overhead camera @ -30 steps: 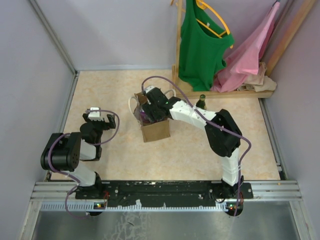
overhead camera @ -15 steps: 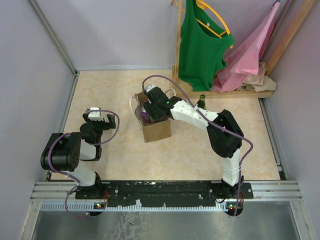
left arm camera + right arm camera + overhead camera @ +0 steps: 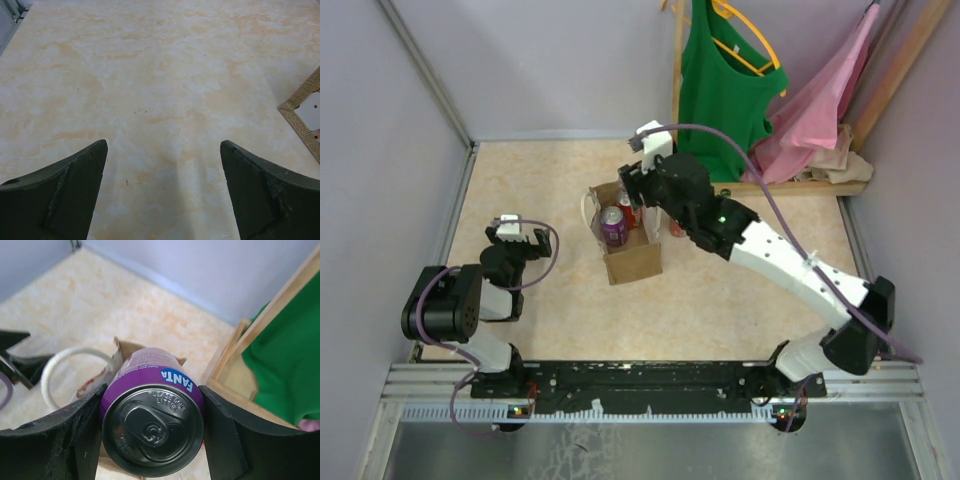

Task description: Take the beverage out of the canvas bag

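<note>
The tan canvas bag point(image 3: 635, 262) stands open at mid-table with white loop handles point(image 3: 584, 212). My right gripper point(image 3: 632, 195) hangs raised above its mouth. In the right wrist view the gripper point(image 3: 152, 390) is shut on a purple Fanta can point(image 3: 152, 427), one finger on each side, with the bag's rim point(image 3: 120, 346) and a white handle point(image 3: 70, 360) below. In the top view a purple can point(image 3: 613, 228) and a red can point(image 3: 625, 212) show at the bag's mouth; I cannot tell whether the purple one is the held can. My left gripper point(image 3: 510, 233) point(image 3: 163, 145) is open and empty over bare table.
A wooden rack point(image 3: 676, 90) with a green top point(image 3: 720, 90) and a pink cloth point(image 3: 820, 110) stands at the back right, near the right arm. A red object point(image 3: 675, 228) shows beside the bag. A burlap-edged corner point(image 3: 300, 112) sits right of the left gripper.
My right arm has risen out of the bag and swung back toward the rack, holding the purple can. The green bottle behind the arm is now covered. The left arm has not moved.
</note>
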